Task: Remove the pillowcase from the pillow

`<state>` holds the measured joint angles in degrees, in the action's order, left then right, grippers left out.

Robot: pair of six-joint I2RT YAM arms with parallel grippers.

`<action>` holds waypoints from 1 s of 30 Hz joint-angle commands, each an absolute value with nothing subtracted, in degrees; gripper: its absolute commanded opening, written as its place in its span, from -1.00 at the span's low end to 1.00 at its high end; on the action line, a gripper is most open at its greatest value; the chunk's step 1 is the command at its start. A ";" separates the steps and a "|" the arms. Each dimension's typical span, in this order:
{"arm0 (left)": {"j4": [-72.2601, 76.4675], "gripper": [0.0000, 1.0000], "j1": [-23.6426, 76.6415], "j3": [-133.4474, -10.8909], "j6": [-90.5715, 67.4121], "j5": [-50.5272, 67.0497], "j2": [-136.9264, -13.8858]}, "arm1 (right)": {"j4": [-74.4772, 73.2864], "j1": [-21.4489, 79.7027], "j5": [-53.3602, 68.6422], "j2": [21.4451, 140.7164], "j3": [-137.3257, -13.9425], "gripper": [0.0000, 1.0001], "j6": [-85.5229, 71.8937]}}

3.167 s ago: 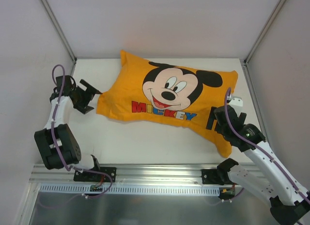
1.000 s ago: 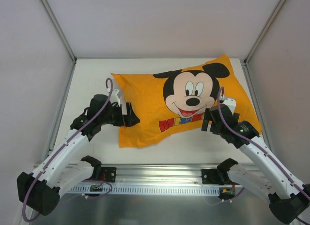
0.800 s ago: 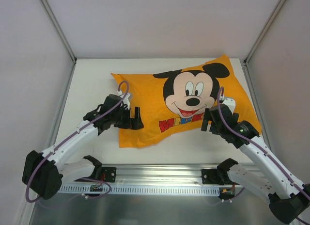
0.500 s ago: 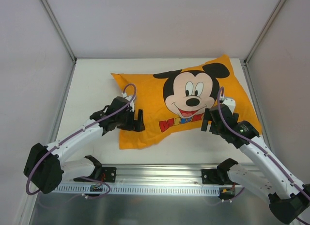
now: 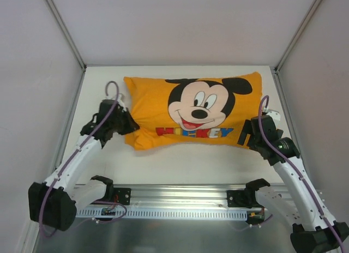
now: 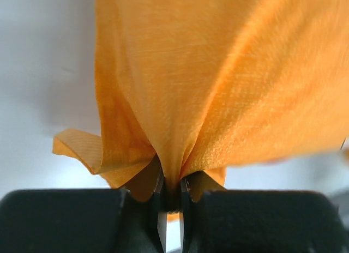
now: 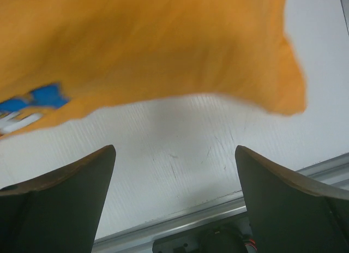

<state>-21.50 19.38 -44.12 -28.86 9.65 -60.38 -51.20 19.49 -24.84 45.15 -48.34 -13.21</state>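
The orange pillowcase [image 5: 191,108], printed with a Mickey Mouse face and coloured letters, lies level across the white table [image 5: 180,166]. The pillow is hidden inside it. My left gripper [image 5: 132,126] is at the cover's near left end, shut on a bunched fold of orange pillowcase [image 6: 218,89]; the fabric fans out from the closed left gripper [image 6: 172,187]. My right gripper [image 5: 246,137] hovers by the cover's near right corner, open. In the right wrist view the right gripper [image 7: 174,171] has bare table between its fingers, and the pillowcase [image 7: 136,46] lies just beyond them.
A metal rail [image 5: 180,196] runs along the near table edge, with both arm bases bolted to it; the rail [image 7: 191,223] also shows below my right fingers. White enclosure walls and slanted frame posts [image 5: 62,29] close in the left, right and back.
My left gripper has shut on the pillowcase and pulled it left and back. The cover has swung from tilted to level. My right gripper has shifted slightly right, still open.
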 commanded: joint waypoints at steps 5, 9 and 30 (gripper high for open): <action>-31.02 -1.00 -5.34 -51.50 -33.84 8.34 -55.01 | -52.65 17.23 -17.59 45.61 -49.67 0.93 -8.09; -31.55 -1.00 -10.19 -53.00 -33.66 10.37 -58.09 | -49.66 17.75 -9.77 46.84 -47.55 0.93 -5.28; -32.26 -1.00 -12.04 -60.73 -31.64 11.16 -68.03 | -34.02 29.53 -3.43 44.91 -26.90 0.44 -21.27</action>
